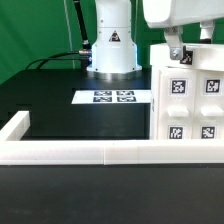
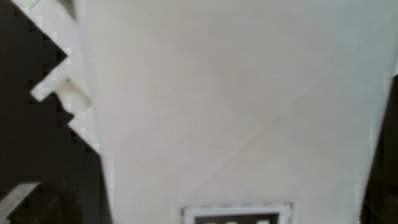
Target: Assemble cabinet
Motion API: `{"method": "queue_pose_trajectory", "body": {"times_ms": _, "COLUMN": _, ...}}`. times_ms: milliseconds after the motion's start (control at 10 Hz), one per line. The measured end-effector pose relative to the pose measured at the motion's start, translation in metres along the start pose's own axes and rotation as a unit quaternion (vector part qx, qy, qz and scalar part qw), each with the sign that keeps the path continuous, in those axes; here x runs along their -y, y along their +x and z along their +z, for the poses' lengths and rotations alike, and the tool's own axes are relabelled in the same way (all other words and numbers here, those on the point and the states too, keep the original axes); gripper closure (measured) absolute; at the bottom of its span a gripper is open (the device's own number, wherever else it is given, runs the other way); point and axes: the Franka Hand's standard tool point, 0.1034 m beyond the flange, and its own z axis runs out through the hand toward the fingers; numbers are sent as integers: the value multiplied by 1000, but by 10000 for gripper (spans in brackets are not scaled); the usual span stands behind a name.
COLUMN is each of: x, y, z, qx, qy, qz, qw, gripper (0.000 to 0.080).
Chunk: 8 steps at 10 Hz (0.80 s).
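No legible text; only marker tags on cabinet [image 1: 190,98] & marker board [image 1: 114,97].

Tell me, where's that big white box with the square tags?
The cabinet stands on the black mat at the exterior view's right, beside the marker board, under the gripper.

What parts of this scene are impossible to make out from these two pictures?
- Cabinet, exterior view: its right side is cut off by the picture edge.
- Cabinet, wrist view: so close and blurred that only a white face and a cut-off tag show.
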Motion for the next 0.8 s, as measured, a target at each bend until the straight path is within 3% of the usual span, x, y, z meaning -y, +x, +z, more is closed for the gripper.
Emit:
{"method": "queue_pose_trajectory", "body": {"times_ms": 300, "x": 1, "y": -1, "z": 3, "qx": 3, "qy": 2, "qz": 34, "qw": 999, "gripper": 13}}
{"method": "queue_pose_trajectory", "body": {"times_ms": 400, "x": 1, "y": -2, "z": 3, "qx": 3, "qy": 2, "qz": 41, "qw": 999, "gripper": 183}}
{"method": "queue_pose_trajectory", "body": {"times_ms": 500, "x": 1, "y": -2, "z": 3, "qx": 3, "qy": 2, "qz": 41, "qw": 999, "gripper": 246}}
{"method": "queue_pose_trajectory", "body": {"times_ms": 800, "x": 1, "y": -1, "z": 3, "qx": 2, "qy": 2, "qz": 151, "qw": 989, "gripper": 246}}
